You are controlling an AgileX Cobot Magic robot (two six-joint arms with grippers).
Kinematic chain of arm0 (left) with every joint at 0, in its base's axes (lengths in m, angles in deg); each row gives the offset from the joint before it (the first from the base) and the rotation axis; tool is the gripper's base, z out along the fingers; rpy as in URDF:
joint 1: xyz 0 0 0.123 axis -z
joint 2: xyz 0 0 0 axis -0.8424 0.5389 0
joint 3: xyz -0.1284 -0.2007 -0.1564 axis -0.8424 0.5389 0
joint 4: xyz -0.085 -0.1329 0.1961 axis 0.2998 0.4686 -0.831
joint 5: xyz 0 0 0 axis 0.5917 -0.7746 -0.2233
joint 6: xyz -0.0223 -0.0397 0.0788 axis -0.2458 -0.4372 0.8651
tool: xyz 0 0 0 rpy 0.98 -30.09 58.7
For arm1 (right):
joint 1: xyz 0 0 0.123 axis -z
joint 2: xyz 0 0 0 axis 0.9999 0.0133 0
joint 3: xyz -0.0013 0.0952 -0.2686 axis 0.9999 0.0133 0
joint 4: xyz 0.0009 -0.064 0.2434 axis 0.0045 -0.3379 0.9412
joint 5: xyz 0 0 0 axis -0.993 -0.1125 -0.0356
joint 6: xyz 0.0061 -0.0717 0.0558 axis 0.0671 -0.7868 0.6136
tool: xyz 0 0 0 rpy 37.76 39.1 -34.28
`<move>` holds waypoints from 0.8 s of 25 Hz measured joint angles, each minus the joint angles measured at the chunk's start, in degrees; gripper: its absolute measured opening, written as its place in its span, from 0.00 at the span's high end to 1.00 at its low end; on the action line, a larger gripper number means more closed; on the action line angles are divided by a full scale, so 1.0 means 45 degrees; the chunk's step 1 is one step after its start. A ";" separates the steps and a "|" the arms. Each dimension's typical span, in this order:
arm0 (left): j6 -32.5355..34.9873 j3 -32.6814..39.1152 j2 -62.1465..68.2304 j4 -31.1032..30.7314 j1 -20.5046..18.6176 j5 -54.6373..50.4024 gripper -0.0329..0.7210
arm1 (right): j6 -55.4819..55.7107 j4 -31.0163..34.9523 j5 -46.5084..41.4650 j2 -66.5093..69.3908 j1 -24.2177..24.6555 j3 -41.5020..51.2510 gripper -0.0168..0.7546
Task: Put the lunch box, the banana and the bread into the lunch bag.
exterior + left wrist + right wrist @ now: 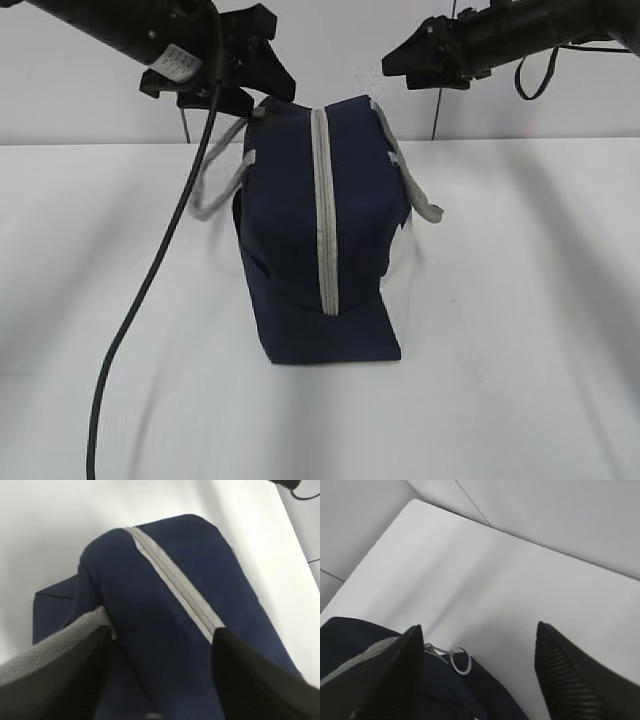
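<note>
The navy lunch bag stands upright in the middle of the white table, its grey zipper closed down the front. It fills the left wrist view and shows in the right wrist view. My left gripper hovers open just above the bag's top left corner. My right gripper hovers open above the top right, over the zipper's ring pull. Both are empty. The lunch box, the banana and the bread are out of view.
Grey handles hang at the bag's left and right. A black cable droops from the left arm to the table's front. The white table ends at a pale back wall.
</note>
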 joint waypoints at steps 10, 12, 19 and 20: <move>-0.3370 0.0000 -0.1481 -0.3665 -0.0014 -0.1126 0.36 | 0.5856 -0.4450 -0.0211 -0.1805 0.0032 0.0177 0.29; -0.4471 0.0000 -0.1601 -0.5139 -0.0014 -0.1856 0.36 | 0.6425 -0.4603 -0.0211 -0.2392 0.0032 0.0699 0.29; -0.5806 0.0000 -0.1894 -0.7939 0.0132 -0.4047 0.36 | 0.7110 -0.5322 -0.0239 -0.4545 0.0032 0.3793 0.29; -0.5868 0.0000 -0.1993 -0.8299 0.0225 -0.4164 0.36 | 0.7167 -0.5565 -0.0239 -0.4884 0.0032 0.4183 0.29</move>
